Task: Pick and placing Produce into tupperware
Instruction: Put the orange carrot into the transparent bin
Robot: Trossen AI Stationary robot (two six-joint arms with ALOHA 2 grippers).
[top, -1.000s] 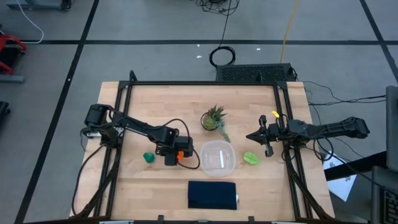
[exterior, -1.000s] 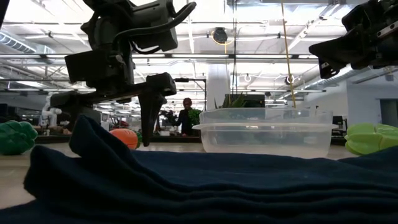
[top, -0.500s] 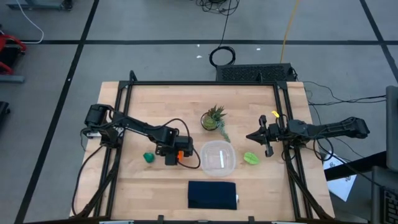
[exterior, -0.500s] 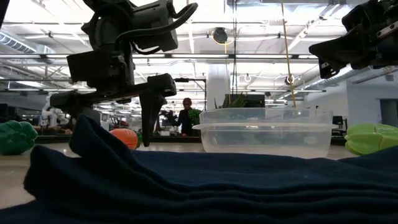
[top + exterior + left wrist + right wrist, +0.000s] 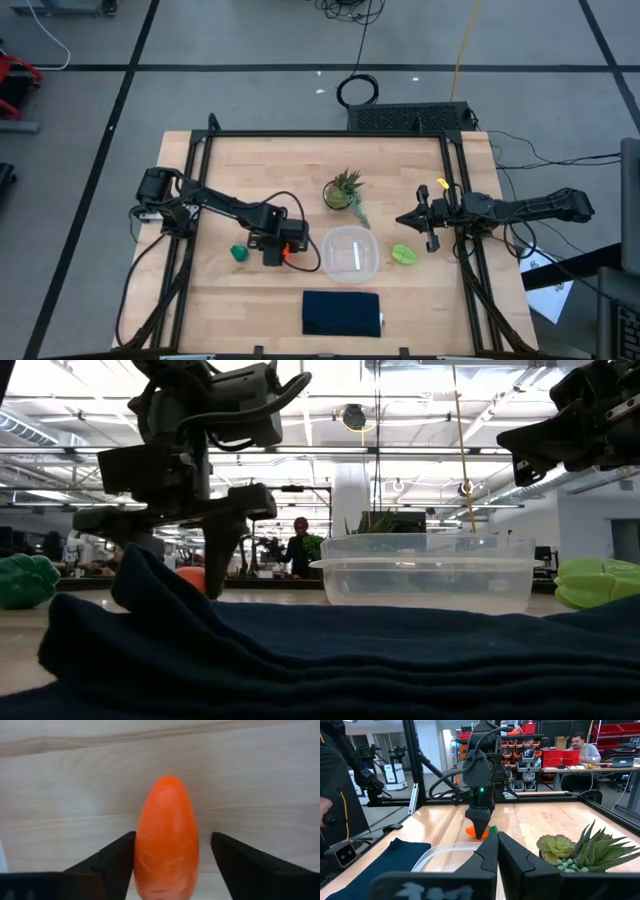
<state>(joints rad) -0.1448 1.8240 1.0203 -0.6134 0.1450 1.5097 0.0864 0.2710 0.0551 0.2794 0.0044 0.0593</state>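
I am seeing the left gripper (image 5: 280, 250) hanging low over the worktop (image 5: 260, 170), just left of the clear tupperware (image 5: 350, 254), with its fingers (image 5: 117, 862) standing apart on either side of the orange carrot (image 5: 166, 837), which is lying on the wood. From the left wrist view I cannot tell whether the pads are touching it, and the carrot's green top is hidden. In the low view a dark folded cloth (image 5: 320, 650) is filling the foreground and covering the lower edge of the carrot. The dark green piece (image 5: 239, 253) is lying left of the gripper; the lime-green piece (image 5: 403, 255) is lying right of the tupperware. The right gripper (image 5: 428, 232) is waiting at the right side, its fingers together
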